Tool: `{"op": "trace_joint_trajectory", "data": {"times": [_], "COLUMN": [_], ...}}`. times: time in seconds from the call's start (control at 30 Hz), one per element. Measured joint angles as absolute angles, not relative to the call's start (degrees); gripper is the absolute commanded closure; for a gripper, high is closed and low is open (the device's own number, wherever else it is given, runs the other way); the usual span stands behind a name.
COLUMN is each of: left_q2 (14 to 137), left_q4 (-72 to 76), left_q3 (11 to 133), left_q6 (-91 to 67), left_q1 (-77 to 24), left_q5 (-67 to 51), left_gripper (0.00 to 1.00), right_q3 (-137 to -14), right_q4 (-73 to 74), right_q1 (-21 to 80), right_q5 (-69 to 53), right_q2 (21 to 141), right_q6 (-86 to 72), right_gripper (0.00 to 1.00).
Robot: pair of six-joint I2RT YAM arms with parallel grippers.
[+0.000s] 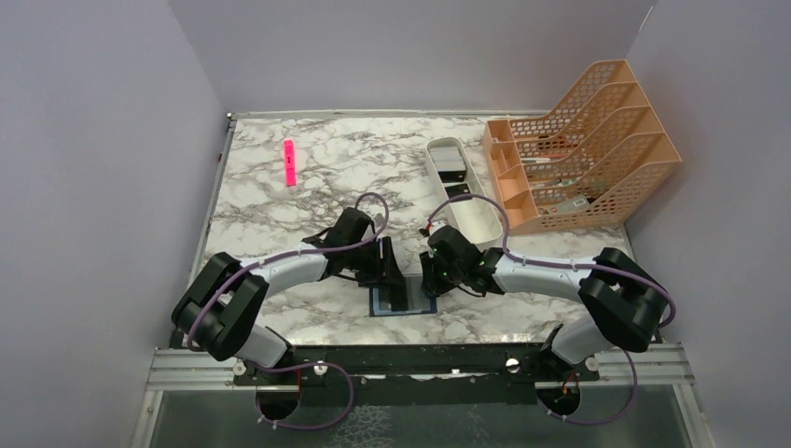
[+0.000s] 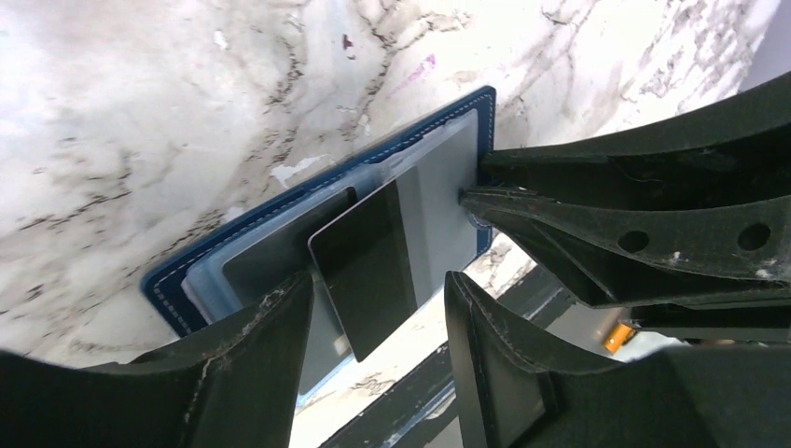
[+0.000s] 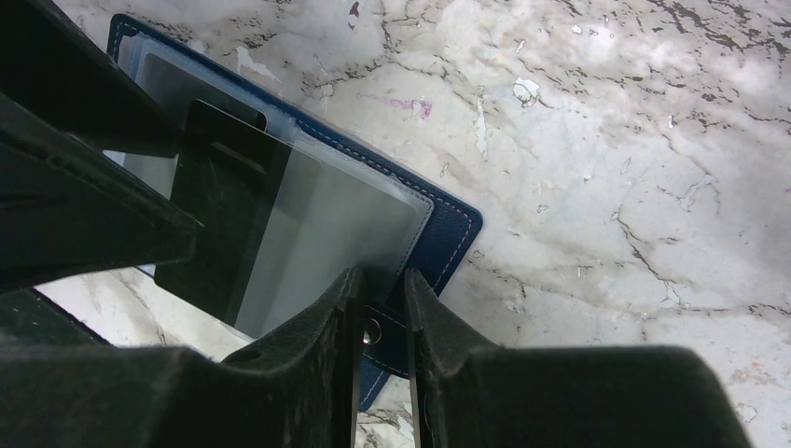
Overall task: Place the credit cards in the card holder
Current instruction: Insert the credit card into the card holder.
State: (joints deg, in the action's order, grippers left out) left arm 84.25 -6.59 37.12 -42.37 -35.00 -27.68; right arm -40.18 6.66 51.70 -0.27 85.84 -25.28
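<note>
The open blue card holder (image 3: 448, 233) lies on the table (image 1: 308, 201), the right gripper (image 3: 381, 280) pinches its edge, and the left gripper (image 2: 378, 280) has its fingers (image 2: 252, 355) spread around a black card (image 2: 359, 252) partly inside it.

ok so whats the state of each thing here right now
holder: open, flat on the table
card: partly in the clear sleeve, near end sticking out
left gripper: open, fingers either side of the card
right gripper: shut on the holder's edge
tray: flat on the table, something dark inside
rack: upright, a few items in its slots
</note>
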Motion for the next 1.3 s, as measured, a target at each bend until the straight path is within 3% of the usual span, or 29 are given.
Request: {"op": "trace_joint_trajectory", "data": {"times": [0.83, 1.3], "left_q2": [84.1, 85.3], "left_q4": [-6.0, -4.4], "left_q3": [37.5, 37.8], "left_q6": [-47.7, -49.0], "left_q1": [-41.4, -42.1], "left_q5": [-22.9, -22.7], "left_gripper": [0.42, 0.42], "right_q3": [-38.8, -38.1], "right_q4": [3.7, 9.2], "right_q1": [51.7, 51.7], "right_q5": [-0.8, 2.2], "right_q2": [85.6, 78.3], "right_q6": [-26.8, -28.1], "right_gripper": [0.75, 0.67]}}
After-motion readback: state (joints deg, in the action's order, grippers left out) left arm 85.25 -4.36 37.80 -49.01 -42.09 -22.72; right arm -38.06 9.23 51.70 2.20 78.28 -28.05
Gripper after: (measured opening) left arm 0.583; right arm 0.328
